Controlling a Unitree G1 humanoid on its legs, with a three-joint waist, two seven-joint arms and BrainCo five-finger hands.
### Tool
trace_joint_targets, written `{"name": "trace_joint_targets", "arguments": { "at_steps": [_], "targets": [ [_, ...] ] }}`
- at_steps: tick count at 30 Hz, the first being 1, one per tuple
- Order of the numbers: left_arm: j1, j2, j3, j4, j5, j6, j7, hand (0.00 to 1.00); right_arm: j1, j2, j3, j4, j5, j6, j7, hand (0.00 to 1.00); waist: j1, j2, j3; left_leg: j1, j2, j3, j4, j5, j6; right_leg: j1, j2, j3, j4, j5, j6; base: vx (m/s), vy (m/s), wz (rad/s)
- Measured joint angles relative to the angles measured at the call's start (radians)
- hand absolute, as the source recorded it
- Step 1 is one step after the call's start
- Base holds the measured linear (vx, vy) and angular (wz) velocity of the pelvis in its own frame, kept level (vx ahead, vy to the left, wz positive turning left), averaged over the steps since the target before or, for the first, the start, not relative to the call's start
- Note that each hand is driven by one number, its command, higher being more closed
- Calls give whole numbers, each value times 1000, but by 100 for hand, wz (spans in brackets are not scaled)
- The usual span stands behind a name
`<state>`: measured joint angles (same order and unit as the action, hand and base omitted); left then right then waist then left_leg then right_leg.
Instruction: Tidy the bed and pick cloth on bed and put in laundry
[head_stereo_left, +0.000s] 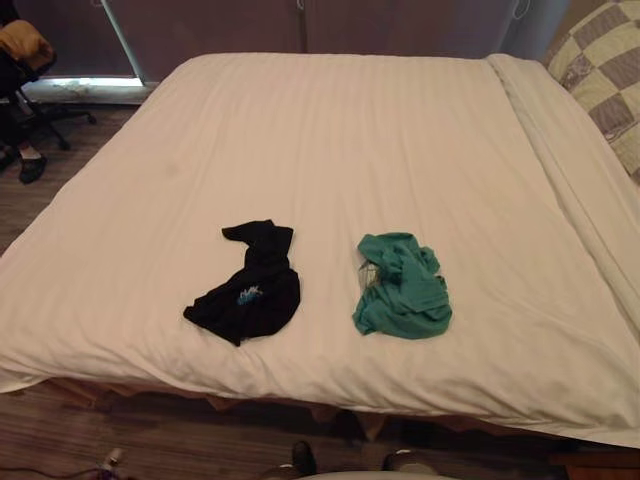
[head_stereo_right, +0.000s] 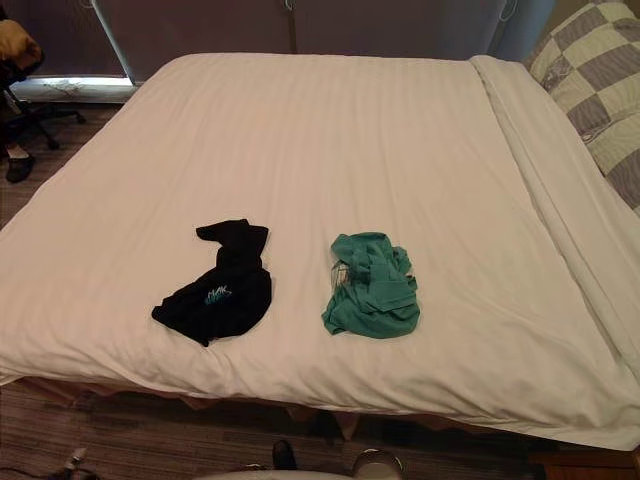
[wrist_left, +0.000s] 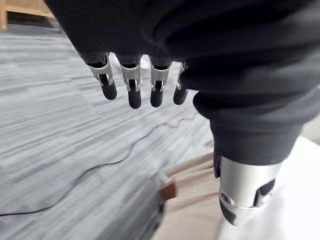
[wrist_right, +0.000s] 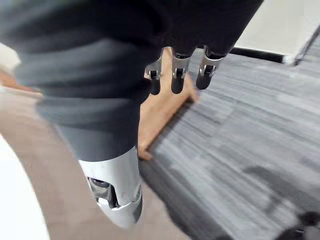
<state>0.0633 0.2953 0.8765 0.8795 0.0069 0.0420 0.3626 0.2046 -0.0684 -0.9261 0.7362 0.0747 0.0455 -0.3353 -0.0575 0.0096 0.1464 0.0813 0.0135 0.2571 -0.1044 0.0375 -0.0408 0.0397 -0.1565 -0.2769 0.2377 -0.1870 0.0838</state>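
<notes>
Left eye view looks down on a bed (head_stereo_left: 330, 130) covered by a smooth white sheet, with two pieces of clothing lying near its front edge. A black cloth (head_stereo_left: 250, 290) is crumpled on the side of the left hand, and a green cloth (head_stereo_left: 400, 290) is bunched up on the side of the right hand. The two lie near each other without touching, with bare sheet between them. Neither hand touches either cloth; both cloths are well apart from the hands. A checked pillow (head_stereo_left: 605, 70) rests at the far corner on the right hand's side, and a chair (head_stereo_left: 25, 60) stands on the floor beyond the bed's far corner on the left hand's side.

Left wrist view shows the left hand (wrist_left: 133, 82) empty, with its fingers straight and spread slightly apart and its thumb held away from them. Past the fingers is grey floor (wrist_left: 60, 125), and just beside the hand is the wooden bed frame (wrist_left: 187, 170).

Right wrist view shows the right hand (wrist_right: 177, 75) in the same state, with straight fingers, the thumb apart and nothing held. Floor and a wooden edge of the frame lie past its fingertips.
</notes>
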Motion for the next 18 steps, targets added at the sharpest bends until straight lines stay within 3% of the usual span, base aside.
{"name": "trace_joint_targets", "arguments": {
  "at_steps": [4,8,13,18],
  "targets": [
    [2,48,-7,-211,-61,-53,101,0,-2,-21,3,-279,-183,2,-68,0,10,-12,-38,-2,-2,-7,0,-4,-5,2,4,33,0,-2,-4,60,2,12],
    [14,62,-52,-368,-78,-89,169,0,-29,-78,39,-414,-340,-1,-106,0,19,-24,-68,5,-6,-10,1,0,0,10,7,78,2,-2,-4,75,20,9],
    [30,30,-190,-558,-63,-99,181,0,-73,-98,148,-536,-453,-2,-118,0,17,-24,-70,18,-14,-24,1,11,11,22,1,97,2,-2,-4,35,17,8],
    [36,-27,-345,-686,1,-130,123,0,-91,-129,299,-609,-501,-5,-98,0,11,-4,-42,1,-19,-24,1,8,8,20,1,121,-17,2,2,-81,16,0]
  ]
}}
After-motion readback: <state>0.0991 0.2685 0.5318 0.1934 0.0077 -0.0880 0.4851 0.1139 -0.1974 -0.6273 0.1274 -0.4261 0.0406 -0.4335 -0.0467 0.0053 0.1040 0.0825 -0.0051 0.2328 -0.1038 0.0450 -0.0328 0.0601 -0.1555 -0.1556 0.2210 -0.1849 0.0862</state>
